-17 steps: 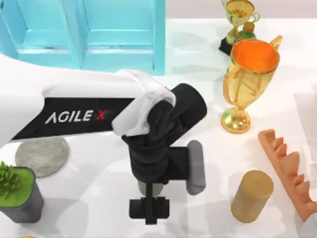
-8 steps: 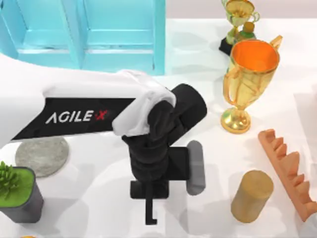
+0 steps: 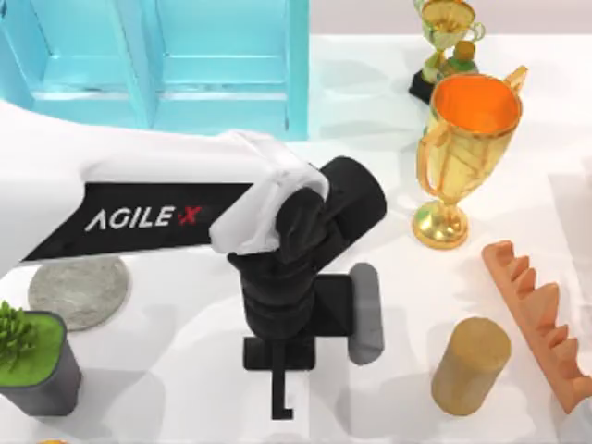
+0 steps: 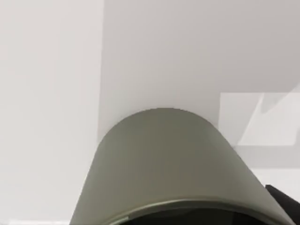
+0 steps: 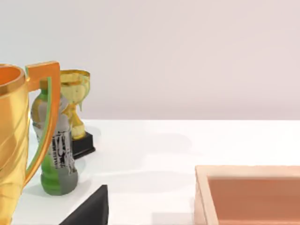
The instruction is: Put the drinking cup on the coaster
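Cup (image 4: 164, 159) sits right under our left gripper (image 3: 281, 388) near the table's front middle; whether the fingers grip it we cannot tell. Coaster (image 3: 79, 289) lies well left.

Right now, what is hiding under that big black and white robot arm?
The left wrist view shows a dark grey-green cylindrical cup close below the left gripper. From above, the arm covers the cup. The flat round grey stone coaster lies bare at the table's left.
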You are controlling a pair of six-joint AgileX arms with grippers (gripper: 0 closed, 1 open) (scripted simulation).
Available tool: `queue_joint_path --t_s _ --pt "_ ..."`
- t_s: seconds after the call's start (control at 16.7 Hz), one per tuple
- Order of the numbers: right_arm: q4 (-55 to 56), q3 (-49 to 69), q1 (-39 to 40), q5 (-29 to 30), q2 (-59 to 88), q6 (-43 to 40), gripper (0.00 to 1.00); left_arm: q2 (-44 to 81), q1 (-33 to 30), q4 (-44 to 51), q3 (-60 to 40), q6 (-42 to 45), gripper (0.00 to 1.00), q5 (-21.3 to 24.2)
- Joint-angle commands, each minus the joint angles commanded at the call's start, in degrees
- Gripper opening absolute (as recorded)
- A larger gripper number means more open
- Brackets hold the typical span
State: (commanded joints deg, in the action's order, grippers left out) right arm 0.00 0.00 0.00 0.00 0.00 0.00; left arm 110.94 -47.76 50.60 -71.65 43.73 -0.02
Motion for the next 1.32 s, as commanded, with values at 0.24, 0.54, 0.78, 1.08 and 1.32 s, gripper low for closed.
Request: queue_joint_path --t_s 0.24,0.54,0.78,1.08,1.32 --pt "0.0 0.0 0.0 0.0 0.0 0.0 1.00 0.0 2.7 1.3 -1.1 -3.9 0.00 0.4" --pt "0.0 0.0 0.0 0.0 0.0 0.0 1.00 -1.1 13.7 5.8 -3.8 -20.8 0.00 1.2" --pt "0.0 0.0 0.0 0.0 0.0 0.0 1.00 -2.6 24.5 10.1 -6.0 -39.6 0.00 1.6" --pt "0.0 0.0 0.0 0.0 0.0 0.0 1.00 -5.7 34.5 12.7 -8.3 -53.3 0.00 2.5" --pt "0.0 0.0 0.0 0.0 0.0 0.0 1.00 -6.2 35.6 12.8 -8.6 -54.5 0.00 2.7"
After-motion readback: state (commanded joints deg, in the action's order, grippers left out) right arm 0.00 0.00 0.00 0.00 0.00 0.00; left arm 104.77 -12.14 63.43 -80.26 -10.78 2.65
